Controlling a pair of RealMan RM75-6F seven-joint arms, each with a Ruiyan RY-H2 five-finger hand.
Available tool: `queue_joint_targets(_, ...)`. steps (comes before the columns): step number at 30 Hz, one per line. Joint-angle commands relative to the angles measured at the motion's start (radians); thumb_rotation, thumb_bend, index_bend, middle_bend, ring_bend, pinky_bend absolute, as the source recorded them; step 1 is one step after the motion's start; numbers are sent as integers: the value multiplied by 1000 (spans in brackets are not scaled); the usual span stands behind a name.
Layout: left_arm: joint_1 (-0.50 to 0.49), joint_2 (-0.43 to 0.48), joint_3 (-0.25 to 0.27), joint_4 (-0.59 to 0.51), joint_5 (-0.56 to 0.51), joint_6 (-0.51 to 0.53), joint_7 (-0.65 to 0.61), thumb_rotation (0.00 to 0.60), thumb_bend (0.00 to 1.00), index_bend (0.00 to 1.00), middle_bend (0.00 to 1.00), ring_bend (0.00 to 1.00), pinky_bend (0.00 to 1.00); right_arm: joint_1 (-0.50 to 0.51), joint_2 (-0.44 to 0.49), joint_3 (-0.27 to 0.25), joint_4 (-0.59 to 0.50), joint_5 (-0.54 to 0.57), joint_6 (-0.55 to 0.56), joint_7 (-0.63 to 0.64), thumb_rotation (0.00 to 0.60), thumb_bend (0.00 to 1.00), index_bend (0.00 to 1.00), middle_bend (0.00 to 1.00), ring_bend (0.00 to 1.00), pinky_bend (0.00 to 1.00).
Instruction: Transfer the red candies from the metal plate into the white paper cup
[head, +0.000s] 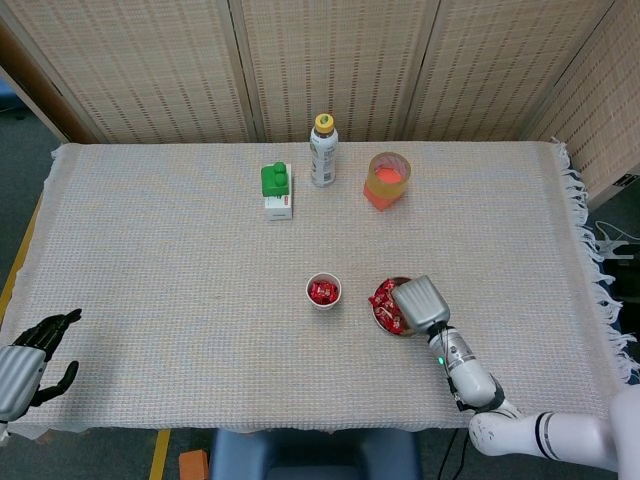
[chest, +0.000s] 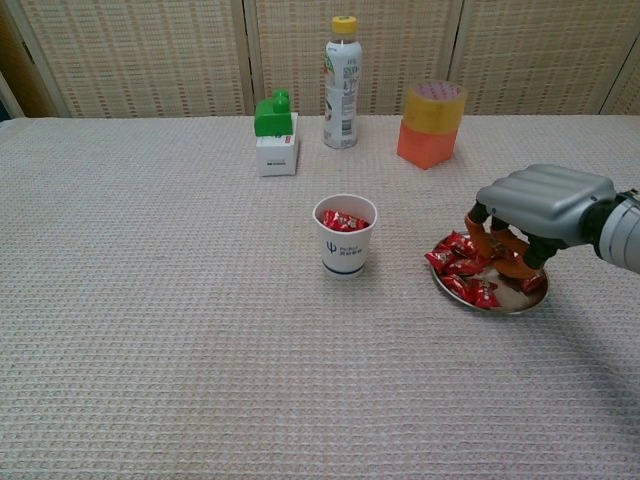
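The counter (head: 150, 250) is covered by a woven cloth that reaches every edge, with a fringe hanging off the right side. Wide bare cloth lies to the left of the white paper cup (chest: 345, 235) and toward the near edge. At the near left corner the left robot hand (head: 25, 360) hovers just inside the edge, fingers apart and holding nothing.

Along the far side stand a green-topped white box (chest: 275, 135), a bottle with a yellow cap (chest: 342, 82) and an orange block with a roll of yellow tape on top, all well apart from the cup and plate. Nothing stands between the cup and the metal plate (chest: 470, 298), which sit near each other with a strip of bare cloth between.

The red candies (chest: 458, 268) lie heaped in the plate, mostly on its left half; a few more show inside the cup. The right robot hand (chest: 540, 205) hovers over the plate's right half, palm down, fingers curled toward the candies. Whether the fingertips grip a candy cannot be told.
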Motion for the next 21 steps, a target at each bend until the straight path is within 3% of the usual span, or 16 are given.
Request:
queue_joint_targets(1, -2, -1, 1, -1, 1, -4, 4, 600, 470, 0, 147, 124, 261, 17, 8, 49, -59, -42, 18, 35, 600, 516, 750, 802, 867, 1000)
queue_joint_targets(10, 1, 2, -1, 0, -2, 2, -6, 600, 470, 0, 147, 124, 262, 93, -73, 171, -76, -32, -8, 97, 600, 516, 750, 802, 867, 1000)
queue_joint_targets(21, 3, 8, 0, 10, 5, 13, -33, 600, 469, 0, 147, 124, 262, 158, -202, 199, 34, 21, -20, 66, 600, 516, 731, 802, 867, 1000)
